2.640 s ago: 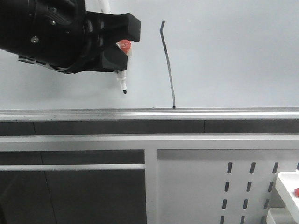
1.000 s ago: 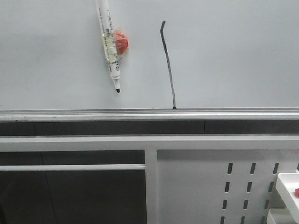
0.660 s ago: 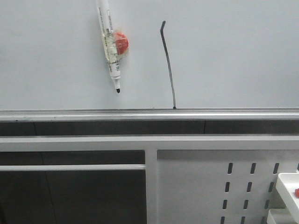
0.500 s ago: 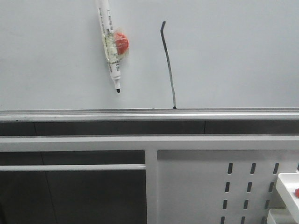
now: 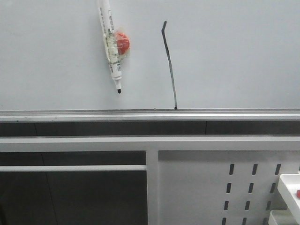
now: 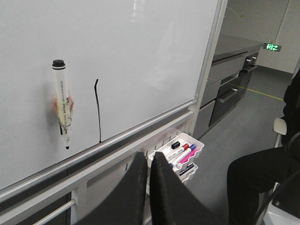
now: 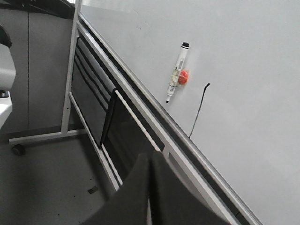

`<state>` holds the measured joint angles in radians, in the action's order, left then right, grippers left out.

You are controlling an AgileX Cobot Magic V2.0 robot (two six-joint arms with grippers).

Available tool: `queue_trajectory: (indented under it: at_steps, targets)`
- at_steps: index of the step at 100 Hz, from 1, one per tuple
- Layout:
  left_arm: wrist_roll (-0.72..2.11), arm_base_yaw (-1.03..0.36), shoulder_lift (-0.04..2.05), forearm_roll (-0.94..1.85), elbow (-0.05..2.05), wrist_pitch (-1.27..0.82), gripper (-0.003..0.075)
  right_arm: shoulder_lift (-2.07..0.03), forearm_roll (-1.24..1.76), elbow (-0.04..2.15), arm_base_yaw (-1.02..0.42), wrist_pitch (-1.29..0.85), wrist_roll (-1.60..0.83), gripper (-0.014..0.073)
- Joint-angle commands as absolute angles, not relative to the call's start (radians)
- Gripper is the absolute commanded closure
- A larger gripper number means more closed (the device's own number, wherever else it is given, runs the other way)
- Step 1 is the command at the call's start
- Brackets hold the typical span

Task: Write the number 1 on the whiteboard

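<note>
Item: large, smooth, pale grey-white glossy whiteboard (image 5: 234, 51) with silver aluminium bottom rail (image 5: 150, 115)

Mark on it: thin, tall, slightly curved black marker stroke reading as the number 1 (image 5: 169, 63), small hook at its top, foot touching the rail; sits near the middle of the board in the front view

Step in hand, by judgement: writing looks complete; the stroke is whole and the pen is parked, so the task appears at or near its end. Next move would call for little more than keeping both arms clear of the board without brushing the ink

Pen: white-barrelled marker pen (image 5: 110, 43) with black tip pointing down, hanging on the board beside a small red round magnet (image 5: 123, 42), just left of the stroke and apart from it

Left gripper (image 6: 149, 176): black fingers pressed together, holding nothing, well back from the board

Right gripper (image 7: 150, 180): black fingers together, nothing between them, also well back

Surroundings: white perforated metal panel (image 5: 234, 187) below the rail; white plastic tray (image 6: 180, 151) of coloured markers hung on it; horizontal white bar (image 5: 70, 168) over a dark recess; seated person in dark clothes (image 6: 267, 164) off to one side

Obstruction: none seen between grippers and board
</note>
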<state>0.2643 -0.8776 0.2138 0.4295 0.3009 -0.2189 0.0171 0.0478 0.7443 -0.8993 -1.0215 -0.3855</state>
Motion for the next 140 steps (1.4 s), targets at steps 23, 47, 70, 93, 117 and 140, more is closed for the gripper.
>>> queue_trajectory:
  at_steps: [23,47,70,93,117,140]
  targets:
    - [0.252,-0.877,0.222,0.508,0.324,-0.135,0.074,0.03,0.06,0.759,-0.897,-0.949,-0.388,0.0643]
    - [0.252,-0.877,0.222,0.508,0.324,-0.139,0.074,0.03,0.06,0.759,-0.897,-0.949,-0.388,0.0643]
    - [0.266,-0.877,0.222,0.455,0.322,-0.122,0.074,0.03,0.06,0.759,-0.897,-0.949,-0.388,0.0643]
    - [0.519,-0.791,0.222,0.254,0.153,0.216,0.074,0.03,0.06,0.759,-0.897,-0.949,-0.388,0.0643]
    - [0.382,-0.466,0.148,0.195,-0.038,0.243,0.074,0.03,0.06,0.759,-0.897,-0.949,-0.388,0.0643]
    - [0.197,-0.251,0.037,0.113,-0.038,-0.118,0.074,0.03,0.06,0.759,-0.897,-0.949,-0.388,0.0643]
